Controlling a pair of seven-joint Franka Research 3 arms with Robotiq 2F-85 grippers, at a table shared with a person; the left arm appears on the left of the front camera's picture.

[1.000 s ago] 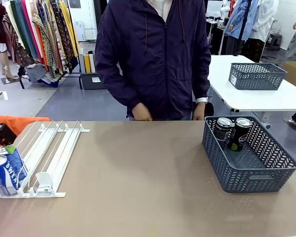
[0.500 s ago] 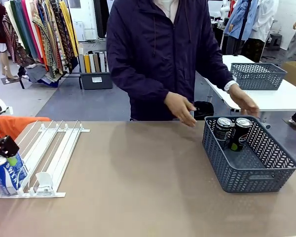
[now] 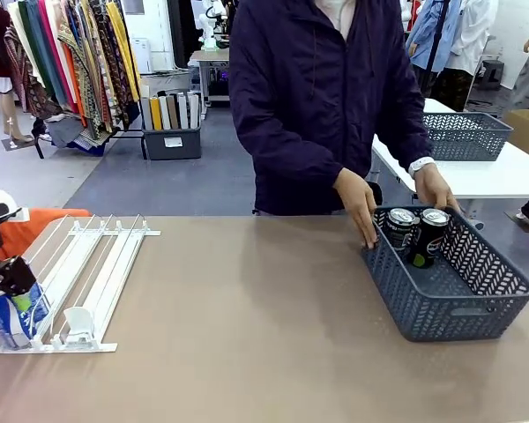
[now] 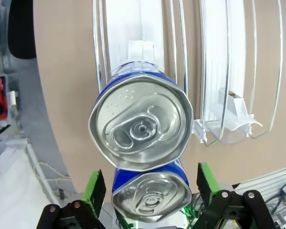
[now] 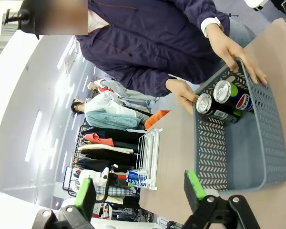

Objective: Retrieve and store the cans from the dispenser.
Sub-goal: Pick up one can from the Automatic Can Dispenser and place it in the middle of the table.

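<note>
Grippers: left gripper [image 4: 149, 183] hangs low over the front end of the dispenser [image 3: 110, 278]. Its green pads [image 4: 96, 187] are spread wide on either side of the front blue can [image 4: 151, 196], with a thin gap at each side, so nothing is gripped. The right gripper [image 5: 140, 188] hovers above the worktop [image 3: 247, 335] with its jaws wide apart and only air between them.
Blue cans: the front blue can and the second blue can [image 4: 140, 125] stand upright, one right behind the other, in the dispenser's outermost left lane, silver tops up (from the front, the left gripper hides much of the pair).
Dispenser: white rack of long rails lying flat on the left part of the worktop, front lip towards the robot. The rear pusher tab [image 4: 143, 48] sits just behind the second blue can. The front pusher tab [image 3: 78, 322] rests at the near end of a lane further right.
Worktop: tan surface, bare across its middle.
Basket: dark grey lattice basket [image 3: 423, 308] on the right side of the worktop, well apart from the dispenser.
Black cans: first black can [image 3: 398, 231] and second black can [image 3: 430, 236] stand side by side in the basket's far left corner.
Person: at the far side in a dark purple jacket. One hand [image 3: 361, 211] grips the basket's far left corner and the other hand [image 3: 434, 188] rests on its far rim.
Beyond: a second grey basket [image 3: 463, 134] sits on a white table.
</note>
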